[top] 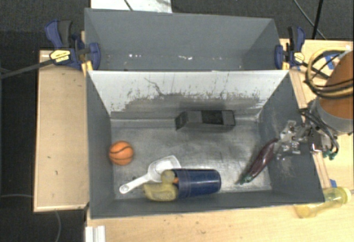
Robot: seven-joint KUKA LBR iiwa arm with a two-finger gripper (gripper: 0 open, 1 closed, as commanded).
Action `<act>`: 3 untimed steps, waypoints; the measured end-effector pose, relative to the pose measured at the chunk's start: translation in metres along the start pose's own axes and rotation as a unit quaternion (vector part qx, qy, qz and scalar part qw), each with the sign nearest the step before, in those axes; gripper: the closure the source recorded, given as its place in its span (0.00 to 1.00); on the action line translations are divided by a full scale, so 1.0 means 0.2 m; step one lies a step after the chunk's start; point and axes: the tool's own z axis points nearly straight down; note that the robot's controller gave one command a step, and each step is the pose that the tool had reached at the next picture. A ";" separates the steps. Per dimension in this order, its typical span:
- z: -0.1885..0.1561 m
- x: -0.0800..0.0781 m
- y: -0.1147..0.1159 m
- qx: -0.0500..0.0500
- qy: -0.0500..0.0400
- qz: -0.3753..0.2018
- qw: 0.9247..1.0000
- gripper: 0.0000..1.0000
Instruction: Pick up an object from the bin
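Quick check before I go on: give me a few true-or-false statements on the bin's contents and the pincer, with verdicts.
1. The orange ball lies at the left of the bin, apart from the other things. True.
2. The dark blue can stands upright in the middle. False: it lies on its side near the front wall.
3. The pincer is at the right side, by the upper end of the dark purple aubergine-shaped thing. True.
4. The black block lies against the front wall. False: it lies near the back wall.

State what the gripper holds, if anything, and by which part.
Cannot be told: the gripper is at the upper end of the dark purple aubergine.
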 end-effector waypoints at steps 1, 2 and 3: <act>0.52 0.00 0.02 -0.004 -0.001 0.002 1.000 0.00; 0.59 0.02 0.04 -0.005 0.004 -0.002 1.000 1.00; 0.59 0.02 0.04 -0.005 0.004 -0.003 1.000 1.00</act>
